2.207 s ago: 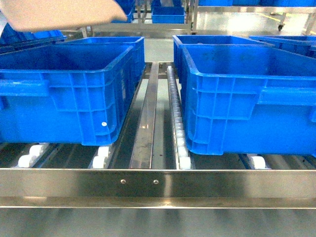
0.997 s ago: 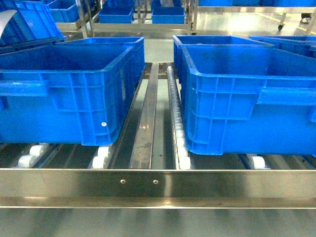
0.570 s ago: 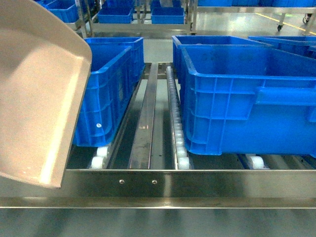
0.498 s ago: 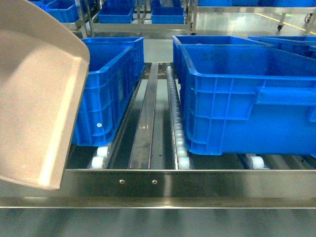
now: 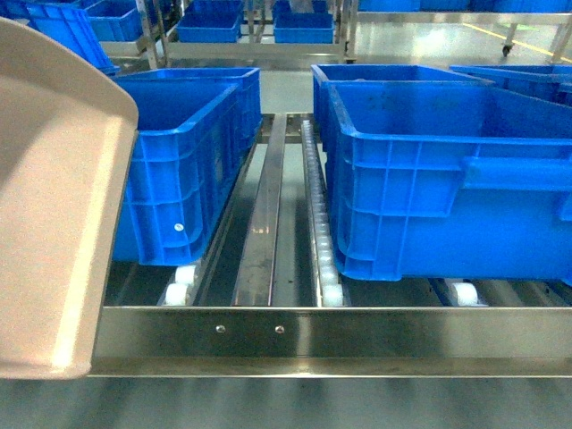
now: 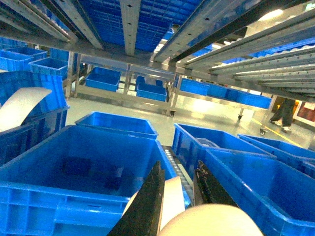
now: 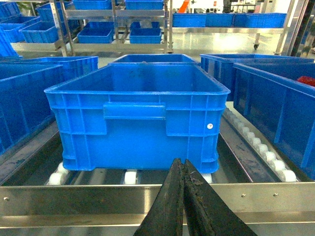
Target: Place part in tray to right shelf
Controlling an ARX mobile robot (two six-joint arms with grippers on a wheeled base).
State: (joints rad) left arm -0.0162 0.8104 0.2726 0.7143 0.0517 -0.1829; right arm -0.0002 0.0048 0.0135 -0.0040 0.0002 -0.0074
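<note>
In my head view the tray (image 5: 54, 206) fills the left edge of the frame, from the upper left corner down to the lower left. It is a cream plastic scoop with a smooth flat inner face and a raised rim with a rounded corner; it is tilted steeply, its lower edge overlapping the left end of the front rail in the picture. Its handle is out of frame here.

In my left wrist view, the left gripper (image 6: 178, 189) rises from the bottom centre. Its two dark fingers (image 6: 150, 201) stand slightly apart with a strip of cream plastic between them, and a rounded cream shape sits at the bottom edge just right of them. I read that as the gripper clamped on the tray. Another curved cream piece shows at the left edge of that view against a blue crate.

In my right wrist view, the right gripper (image 7: 184, 164) points up from the bottom centre, its fingers pressed together with nothing between them, in front of the shelf rail.

The shelf holds large blue crates (image 5: 447, 179) on white rollers (image 5: 319, 232), with a steel channel running back between the left and right crates in the middle of the head view.

I cannot see the small blue part in any view.
</note>
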